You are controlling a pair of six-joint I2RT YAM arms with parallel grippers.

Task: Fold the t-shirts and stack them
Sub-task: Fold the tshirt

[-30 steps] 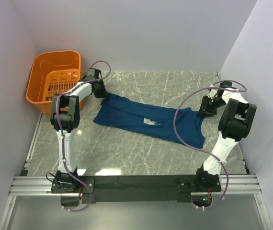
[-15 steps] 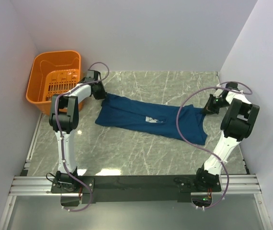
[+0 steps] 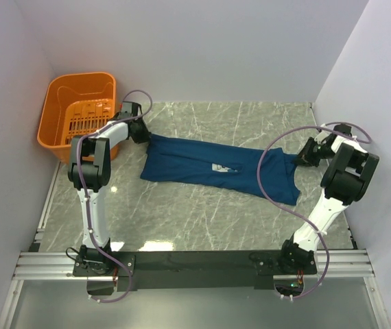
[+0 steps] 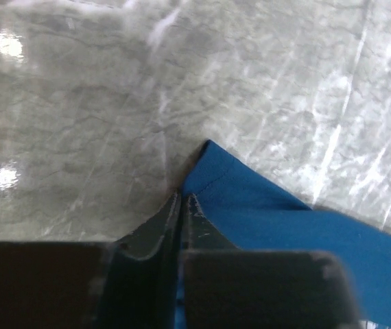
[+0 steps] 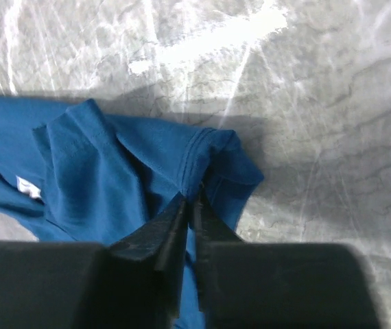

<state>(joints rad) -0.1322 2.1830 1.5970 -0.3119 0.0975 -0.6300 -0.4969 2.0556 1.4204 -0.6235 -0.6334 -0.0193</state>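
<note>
Navy printed t-shirt [image 3: 188, 164], outstretched, slightly rumpled

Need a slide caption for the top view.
Left tool and right tool pinch opposite ends of the navy t-shirt on the table.

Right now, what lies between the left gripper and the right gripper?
Only the navy t-shirt, stretched over the table from the left gripper to the right gripper, each pinching an end; the top view shows it.

Orange basket [image 3: 50, 123] far-left corner, grey marble table [image 3: 202, 223].
</note>
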